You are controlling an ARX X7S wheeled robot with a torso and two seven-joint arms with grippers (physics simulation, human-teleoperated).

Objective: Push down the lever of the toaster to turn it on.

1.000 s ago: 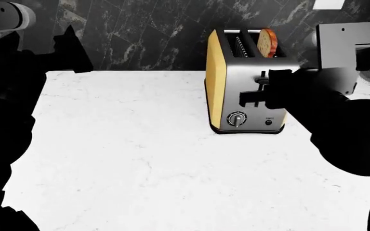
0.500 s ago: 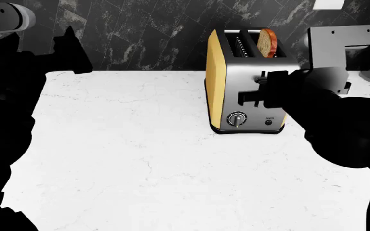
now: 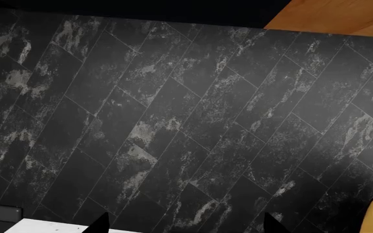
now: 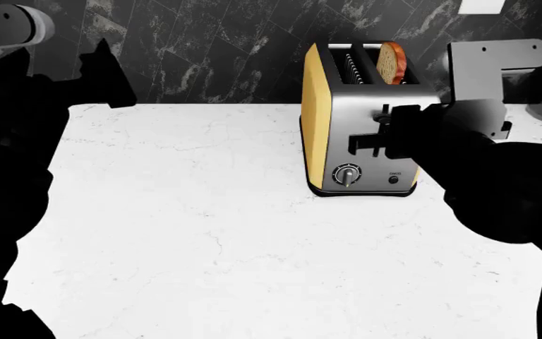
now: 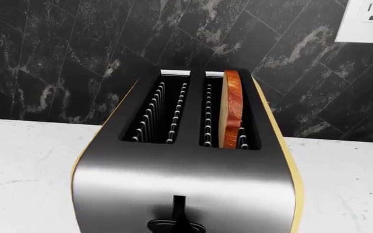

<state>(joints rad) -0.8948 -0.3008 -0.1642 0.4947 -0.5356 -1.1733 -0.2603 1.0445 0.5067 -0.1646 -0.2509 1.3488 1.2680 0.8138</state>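
- Right gripper is a dark shape right at the toaster front; I cannot tell if it is open.
- Lever sits on the steel face, below the slots.
- Toast stands in one slot.

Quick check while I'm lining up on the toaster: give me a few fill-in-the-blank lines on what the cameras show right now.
1. The yellow-sided, steel-faced toaster has ____ bread slots on top.
2. The browned slice of toast stands in the slot on the toaster's ____ side, seen from the head camera.
3. The small black lever tab sits near the ____ of its vertical slot.
4. The white wall outlet is mounted on the ____ marble-tiled wall.

Missing words: two; right; top; black
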